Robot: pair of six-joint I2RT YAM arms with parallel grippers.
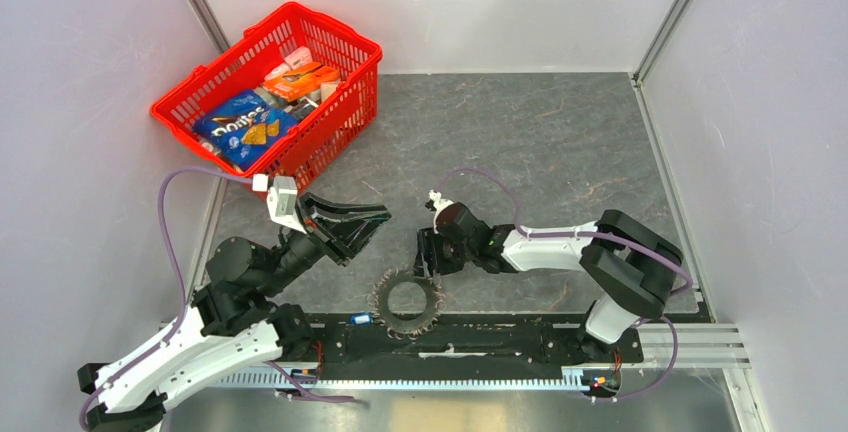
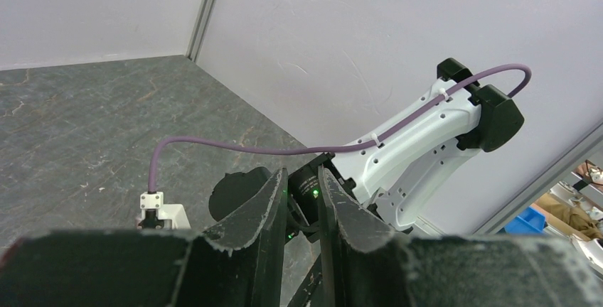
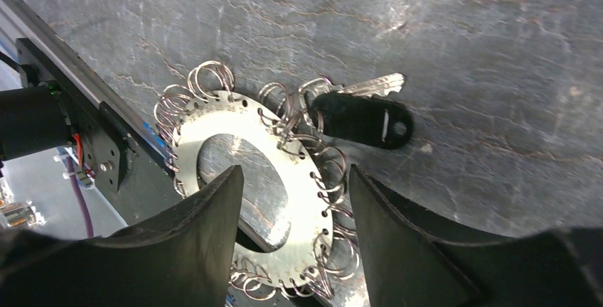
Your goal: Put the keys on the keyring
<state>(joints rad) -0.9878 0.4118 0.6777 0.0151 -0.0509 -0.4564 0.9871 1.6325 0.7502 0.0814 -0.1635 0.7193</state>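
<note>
A flat, round, silvery metal ring plate (image 3: 309,204) (image 1: 383,304), pierced by a wide central hole and hung round its rim with small wire split rings (image 3: 210,76), is seen lying at the near edge of the dark grey marbled table (image 1: 560,152), partly over the black rail (image 1: 500,337). A key with a black plastic head and silvery blade (image 3: 363,119) is laid flat just beside the plate's rim, seemingly hooked to one of the rings, though the joint is not clearly shown. The right gripper (image 1: 427,257) (image 3: 293,172) is poised over the far side of the plate with its fingers spread wide and nothing held; the plate is framed in the gap, the key just beyond the tips. A small blue object (image 1: 362,319) is seen on the rail just beside the plate. The left gripper (image 1: 365,232) (image 2: 302,175) is raised to the left, apart from the plate, its fingers narrowly parted and empty. A red plastic basket (image 1: 340,112) of snack packets is placed at the far left corner.
</note>
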